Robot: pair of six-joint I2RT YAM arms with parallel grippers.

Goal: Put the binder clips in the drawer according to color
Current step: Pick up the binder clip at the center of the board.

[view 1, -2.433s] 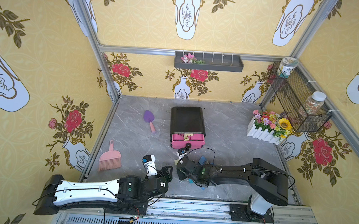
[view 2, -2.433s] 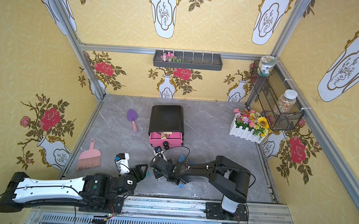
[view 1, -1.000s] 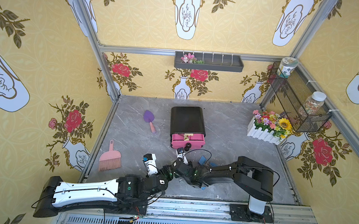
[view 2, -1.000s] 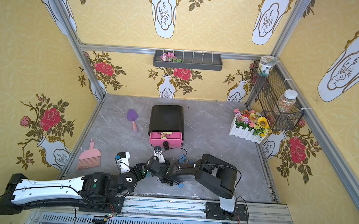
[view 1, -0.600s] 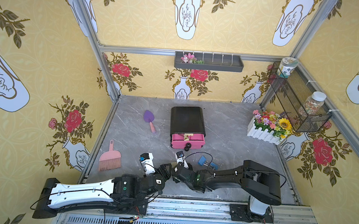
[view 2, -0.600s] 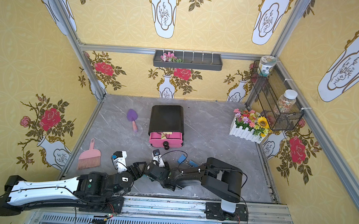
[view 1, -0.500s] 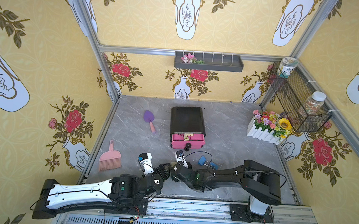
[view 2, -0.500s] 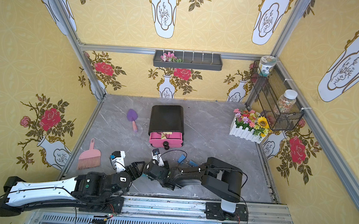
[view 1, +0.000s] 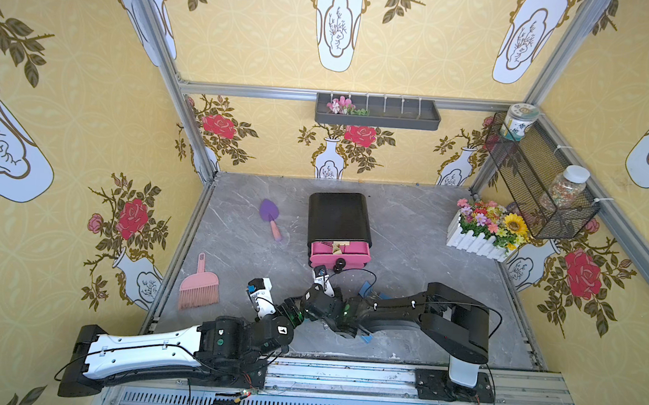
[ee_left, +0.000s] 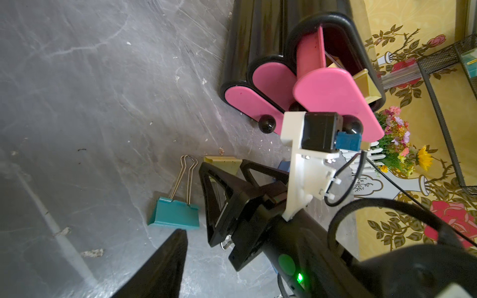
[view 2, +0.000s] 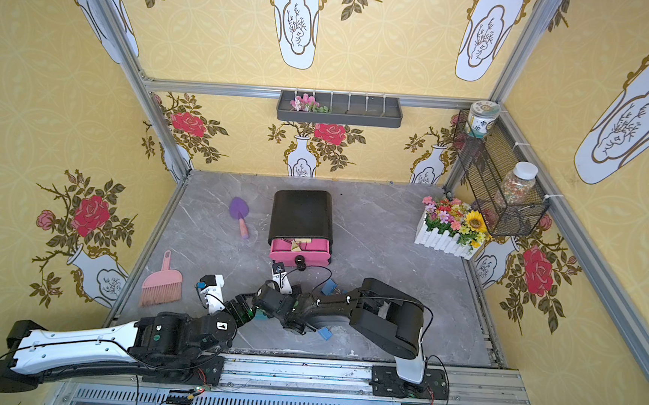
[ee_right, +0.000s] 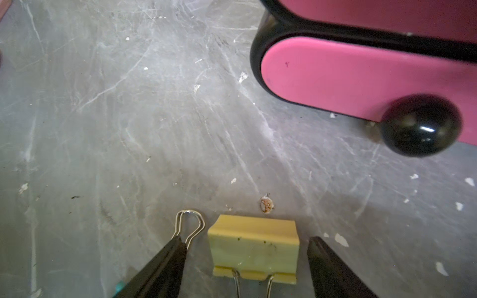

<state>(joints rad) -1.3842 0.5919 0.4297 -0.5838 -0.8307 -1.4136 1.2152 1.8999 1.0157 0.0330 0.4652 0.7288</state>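
The right gripper point(ee_right: 246, 241) stands with its two black fingers point(ee_right: 165, 263) well apart, low over the grey marble-patterned tabletop point(ee_right: 129, 116). A pale yellow folding binder clip point(ee_right: 254, 242) lies flat between them. A gap of bare table shows on each side of it, so neither finger touches it. Its silver wire handles point back toward the wrist.

Just beside one finger is the wire loop point(ee_right: 189, 224) of a teal binder clip point(ee_left: 174, 211), which lies on the table next to the yellow one.

The left gripper point(view 1: 298, 309) sits close against the right wrist. Both of its dark fingers point(ee_left: 165, 260) show, their tips well above the teal clip. This gripper is partly open.

Beyond the clips stands the small black rounded cabinet point(view 1: 339, 216) with three stacked pink drawers. The top drawer point(view 1: 341, 249) is pulled out and holds pale yellow clips point(ee_left: 366, 85). The two lower drawers are pushed in, and the bottom one's round black knob point(ee_right: 420, 125) is near the yellow clip on the table.

In both top views, two blue binder clips point(view 1: 367, 290) point(view 2: 324, 333) lie on either side of the right forearm.

Further off are a pink hand brush point(view 1: 199, 286), a purple trowel point(view 1: 269, 215) and a white picket flower box point(view 1: 476, 245).
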